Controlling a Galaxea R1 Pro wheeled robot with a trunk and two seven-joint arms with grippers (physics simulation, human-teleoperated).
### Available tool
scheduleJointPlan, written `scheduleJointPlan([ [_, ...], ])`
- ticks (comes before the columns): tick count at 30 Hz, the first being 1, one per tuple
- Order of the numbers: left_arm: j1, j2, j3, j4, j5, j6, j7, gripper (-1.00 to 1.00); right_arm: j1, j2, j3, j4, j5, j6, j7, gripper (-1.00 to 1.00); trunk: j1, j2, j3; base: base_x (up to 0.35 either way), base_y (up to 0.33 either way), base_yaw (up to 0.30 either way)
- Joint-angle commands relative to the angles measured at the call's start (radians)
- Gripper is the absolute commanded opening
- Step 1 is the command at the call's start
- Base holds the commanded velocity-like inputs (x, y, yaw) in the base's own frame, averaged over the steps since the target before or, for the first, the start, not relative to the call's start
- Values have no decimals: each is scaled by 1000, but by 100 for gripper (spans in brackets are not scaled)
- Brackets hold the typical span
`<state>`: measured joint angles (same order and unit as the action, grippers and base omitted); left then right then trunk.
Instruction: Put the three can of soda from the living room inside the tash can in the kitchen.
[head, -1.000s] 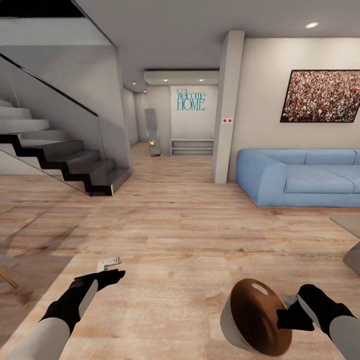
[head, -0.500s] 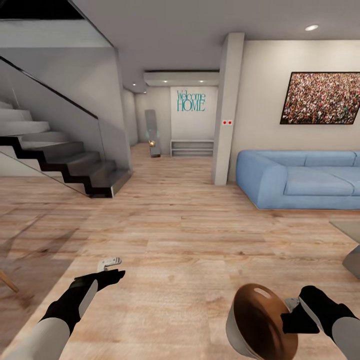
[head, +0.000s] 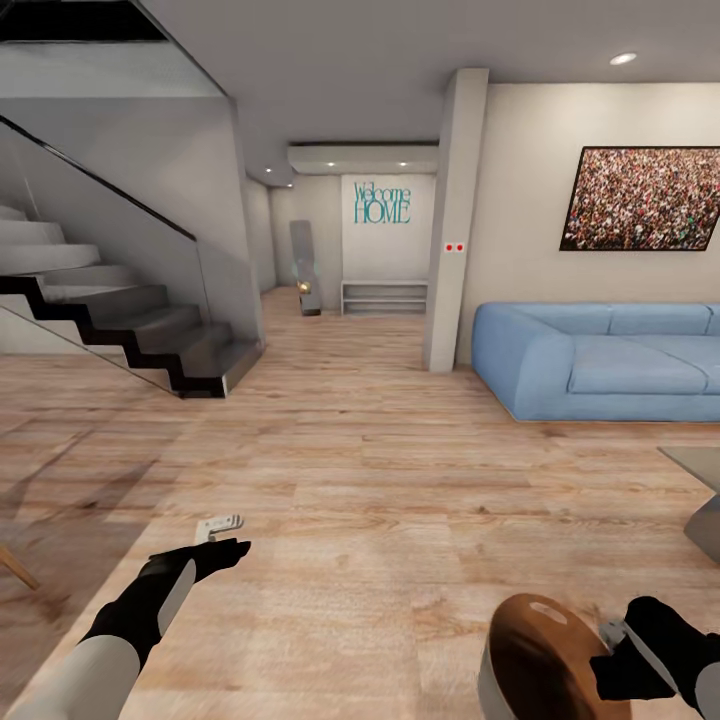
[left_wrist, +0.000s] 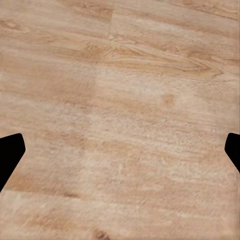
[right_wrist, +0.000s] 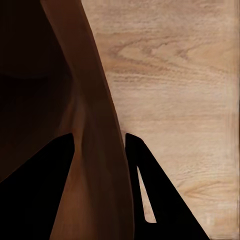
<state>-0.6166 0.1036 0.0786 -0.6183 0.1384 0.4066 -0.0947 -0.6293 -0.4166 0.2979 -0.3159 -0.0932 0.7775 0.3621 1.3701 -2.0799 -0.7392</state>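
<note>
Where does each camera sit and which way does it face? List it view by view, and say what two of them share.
Head view: on the robot's head, looking forward and down across the wood floor to the blue sofa and stairs; both arms show, left gripper empty, right gripper on the trash can.
Left wrist view: on the left arm, facing down at the floor; both fingertips sit wide apart.
Right wrist view: on the right arm, along fingers pinching the can's wall.
Shared: head and right wrist views both show the can's brown inside.

A home's living room: light blue sofa (head: 600, 355), staircase (head: 120, 320), wood plank floor (head: 350, 480), "Welcome HOME" lettering (head: 381, 201).
</note>
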Motion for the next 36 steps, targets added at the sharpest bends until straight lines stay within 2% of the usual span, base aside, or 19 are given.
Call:
scheduleJointPlan([
  [1, 0, 0, 0, 0, 0, 0, 0, 100, 2, 0, 3, -1, -17, 2, 0, -100, 0, 0, 0, 0, 0, 0],
  [4, 1, 0, 0, 0, 0, -6, 0, 100, 10, 0, 28, -1, -17, 3, -1, -100, 0, 0, 0, 0, 0, 0],
  [10, 1, 0, 0, -1, -1, -15, -1, 100, 11, 6, 31, -2, -19, 3, -3, -100, 0, 0, 0, 0, 0, 0],
  [11, 2, 0, 0, -1, -1, -33, -1, 100, 11, 16, 31, -1, -21, 3, -5, -100, 0, 0, 0, 0, 0, 0],
  [16, 3, 0, -6, -1, -2, -75, -2, 100, 11, 28, 31, 0, -23, 3, -6, -100, 0, 0, 0, -18, 0, 0],
  [21, 3, -1, -26, 0, -3, -90, -2, 100, 11, 32, 29, 1, -27, 1, -6, -100, 0, 0, 0, -224, 0, 0],
  [30, 3, -1, -31, 0, -3, -92, -2, 100, 11, 33, 28, 1, -30, 0, -6, -100, 0, 0, 0, -293, 0, 0],
  [36, 3, -1, -31, 0, -1, -93, -2, 100, 11, 32, 21, 6, -35, -2, -6, -100, 0, 0, 0, -93, 0, -65],
])
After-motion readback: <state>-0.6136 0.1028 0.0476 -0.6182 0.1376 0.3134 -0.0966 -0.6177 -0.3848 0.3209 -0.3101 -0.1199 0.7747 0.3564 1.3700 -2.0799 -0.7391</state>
